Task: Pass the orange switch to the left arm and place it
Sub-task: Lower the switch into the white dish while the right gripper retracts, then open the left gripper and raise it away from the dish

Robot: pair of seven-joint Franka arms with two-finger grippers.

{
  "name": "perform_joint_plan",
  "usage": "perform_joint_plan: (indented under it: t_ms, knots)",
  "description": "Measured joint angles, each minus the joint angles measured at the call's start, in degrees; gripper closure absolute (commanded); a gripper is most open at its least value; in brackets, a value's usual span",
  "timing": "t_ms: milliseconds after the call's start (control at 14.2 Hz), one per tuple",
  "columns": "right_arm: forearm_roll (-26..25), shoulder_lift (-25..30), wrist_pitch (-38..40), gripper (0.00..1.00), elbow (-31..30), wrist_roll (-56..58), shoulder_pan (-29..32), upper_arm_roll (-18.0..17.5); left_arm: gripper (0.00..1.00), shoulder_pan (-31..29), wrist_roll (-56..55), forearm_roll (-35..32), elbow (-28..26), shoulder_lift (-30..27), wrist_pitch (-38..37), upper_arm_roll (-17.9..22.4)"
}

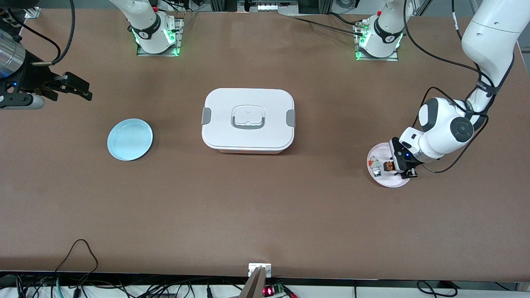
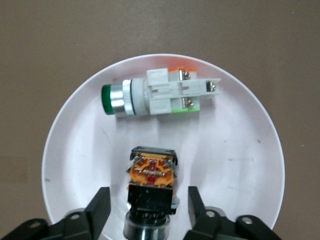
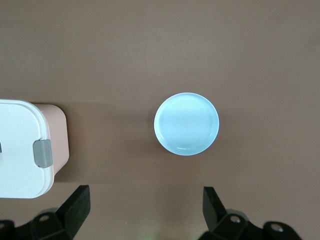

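The orange switch (image 1: 388, 166) lies on a small white plate (image 1: 389, 181) at the left arm's end of the table. In the left wrist view the switch (image 2: 152, 175) shows its orange body and silver round end. My left gripper (image 1: 398, 167) is low over the plate. It is open, with one finger on each side of the switch's silver end (image 2: 148, 200) and a gap at each finger. The white box (image 1: 248, 120) stands shut in the middle of the table. My right gripper (image 1: 76, 89) waits open and empty in the air over the right arm's end of the table (image 3: 147, 200).
A white switch with a green button (image 1: 376, 164) lies on the same white plate, beside the orange one (image 2: 155, 92). A light blue plate (image 1: 130, 139) sits between the box and the right arm's end; it also shows in the right wrist view (image 3: 186, 123), with the box's corner (image 3: 20, 145).
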State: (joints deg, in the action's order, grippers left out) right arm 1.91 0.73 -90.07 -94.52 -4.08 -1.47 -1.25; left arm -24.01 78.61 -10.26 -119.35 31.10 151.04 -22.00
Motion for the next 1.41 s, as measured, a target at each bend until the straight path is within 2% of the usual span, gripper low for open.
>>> perform_joint_plan:
  t_ms: [211, 493, 704, 915, 1197, 1408]
  knots:
    - [-0.2, 0.0, -0.1, 0.0, 0.0, -1.0, 0.0, -0.1, 0.0, -0.1, -0.1, 0.0, 1.4, -2.2, -3.7, -0.2]
    - [-4.0, 0.0, -0.2, 0.0, 0.8, -1.2, -0.8, -0.6, 0.0, -0.3, -5.1, 0.4, 9.6, -9.2, -26.1, -1.5]
    - [-4.5, 0.0, -0.2, 0.0, 0.9, -1.6, -1.3, -0.8, 0.0, -0.4, -15.7, 0.7, 17.9, -12.5, -43.4, -5.0]
    - [-4.7, 0.0, -0.2, 0.0, 1.4, -1.6, -1.4, -0.8, 0.0, -0.3, -29.5, 1.0, 25.5, -12.7, -54.4, -9.0]
    - [-4.7, 0.0, -0.3, 0.0, 1.6, -1.6, -1.4, -0.7, 0.0, 0.0, -50.6, 1.0, 30.4, -12.7, -61.0, -14.8]
    - [-4.7, -0.1, -0.5, 0.0, 2.2, -1.6, -1.4, -0.5, 0.0, 0.1, -59.4, 1.0, 35.2, -12.9, -65.3, -17.3]
